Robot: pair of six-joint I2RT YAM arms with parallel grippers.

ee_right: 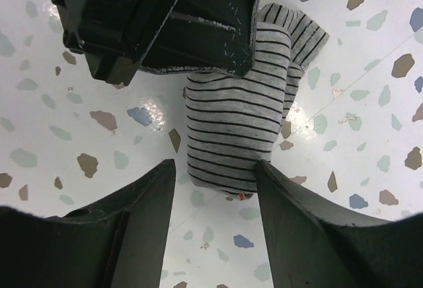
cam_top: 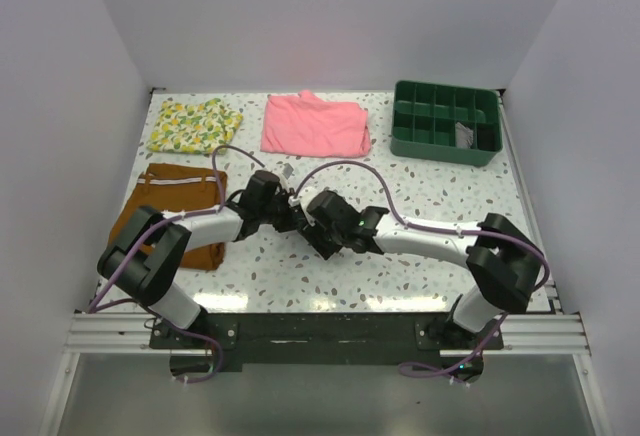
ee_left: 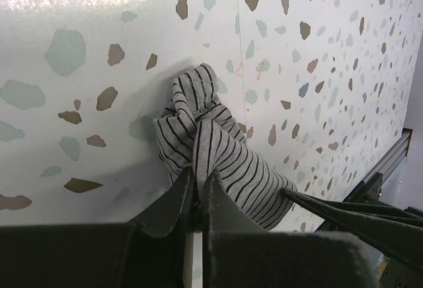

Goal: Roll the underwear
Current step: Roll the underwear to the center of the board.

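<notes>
Right wrist view: the rolled underwear [ee_right: 238, 116] lay mid-frame on the counter [ee_right: 53, 129], long axis vertical, lower end between the parted, empty right tool [ee_right: 216, 176]; the left tool [ee_left: 200, 183] clamped its upper end.

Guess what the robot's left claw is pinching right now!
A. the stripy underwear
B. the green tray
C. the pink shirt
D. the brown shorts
A: in the left wrist view, the left gripper is shut on a fold of the bunched-up underwear, which lies on the speckled table.
</notes>
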